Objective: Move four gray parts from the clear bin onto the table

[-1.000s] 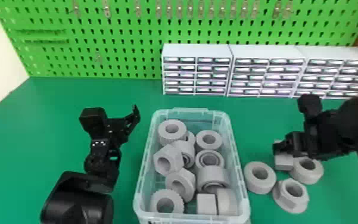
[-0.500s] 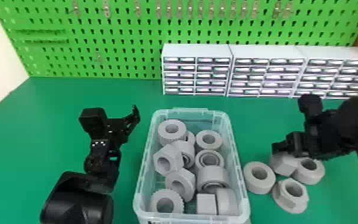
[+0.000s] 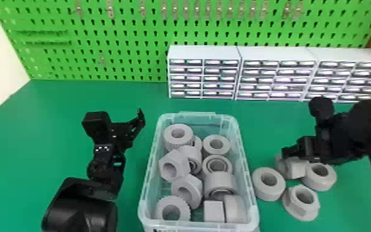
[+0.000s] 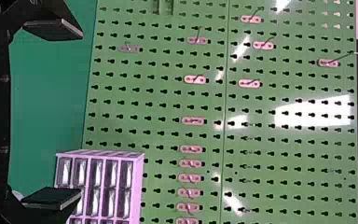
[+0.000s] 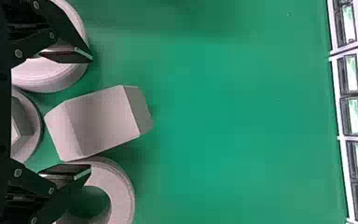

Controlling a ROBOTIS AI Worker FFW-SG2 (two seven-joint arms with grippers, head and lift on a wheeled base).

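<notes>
Standing behind your green surface [image 3: 24, 160] is the green pegboard [image 3: 126, 46], with white drawer cabinets [image 3: 274, 74] in a row before it. Your right arm enters from the right side, and its hand [image 3: 289, 154] is low over the surface; your left arm comes from the bottom edge, with its hand [image 3: 137, 123] beside the clear bin [image 3: 193, 225]. In each wrist view, you can see that the two fingers are wide apart. The bin carries many gray parts [image 3: 178, 135]. To the right of it, four gray parts are on the surface: a ring [image 3: 268, 188], a flanged nut [image 3: 298, 206], another ring [image 3: 320, 182], and an angular part [image 5: 100, 123]. This last one lies between your right fingers, its long axis pointing outward from the hand, a little slanted.
</notes>
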